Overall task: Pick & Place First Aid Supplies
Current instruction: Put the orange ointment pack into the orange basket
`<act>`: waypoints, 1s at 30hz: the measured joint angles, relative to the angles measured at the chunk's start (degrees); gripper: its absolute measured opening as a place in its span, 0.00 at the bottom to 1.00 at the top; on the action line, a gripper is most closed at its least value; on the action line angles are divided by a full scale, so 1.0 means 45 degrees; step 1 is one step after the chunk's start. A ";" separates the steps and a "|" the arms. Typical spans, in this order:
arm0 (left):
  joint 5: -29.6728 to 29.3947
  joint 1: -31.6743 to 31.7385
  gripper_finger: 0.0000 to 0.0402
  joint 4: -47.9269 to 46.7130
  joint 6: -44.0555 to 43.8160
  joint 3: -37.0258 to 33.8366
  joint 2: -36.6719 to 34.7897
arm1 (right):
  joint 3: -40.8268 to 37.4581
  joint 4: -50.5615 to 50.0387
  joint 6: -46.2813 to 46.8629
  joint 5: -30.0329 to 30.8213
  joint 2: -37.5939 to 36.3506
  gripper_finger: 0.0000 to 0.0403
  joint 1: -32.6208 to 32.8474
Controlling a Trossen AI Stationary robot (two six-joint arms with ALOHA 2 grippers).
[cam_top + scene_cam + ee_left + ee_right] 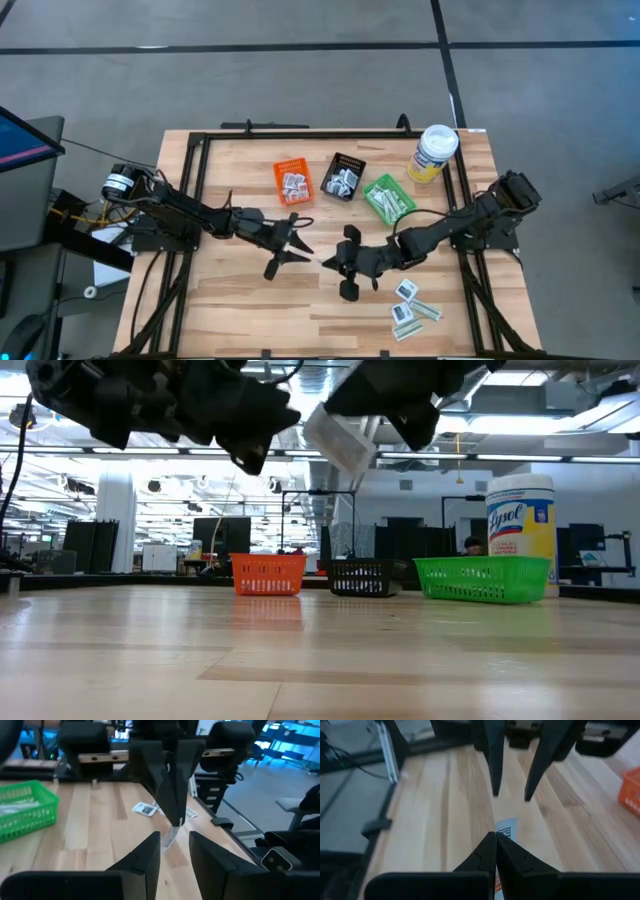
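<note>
**Two end effectors meet over the middle of the table, a packet pinched between them**

Both arms reach inward from the frame's sides and meet at centre in the high view. The right end effector (330, 263) has its fingers pressed together on a small white packet (503, 829), held above the table (240, 310). The left end effector (303, 247) faces it tip to tip, its fingers spread apart, with the packet's free end just ahead of the gap between them in the left wrist view.

Along the upper middle of the high view stand an orange bin (293, 181), a black bin (344, 176) and a green bin (388, 198), each holding packets. A yellow wipes canister (433, 152) stands at the upper right, just beside the green bin. Nothing lies between the two end effectors and the bins.

A small cluster of loose packets (410, 306) lies at the lower right of the high view, near the right arm and well apart from the bins.
</note>
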 joint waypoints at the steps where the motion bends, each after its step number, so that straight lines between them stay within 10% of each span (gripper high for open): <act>1: -0.0003 -0.0056 0.26 0.0111 0.0083 0.0000 0.0000 | 0.0000 0.0255 0.0000 0.0000 0.0000 0.00 -0.0023; 19: -0.0405 -0.0201 0.25 0.0361 0.0588 0.0000 0.0000 | -0.0018 0.1875 -0.0092 0.0090 0.0000 0.00 -0.0838; 30: -0.1832 -0.0205 0.02 -0.0033 0.0933 -0.0005 0.0005 | -0.0175 0.1297 -0.0087 0.0097 0.0000 0.00 -0.0970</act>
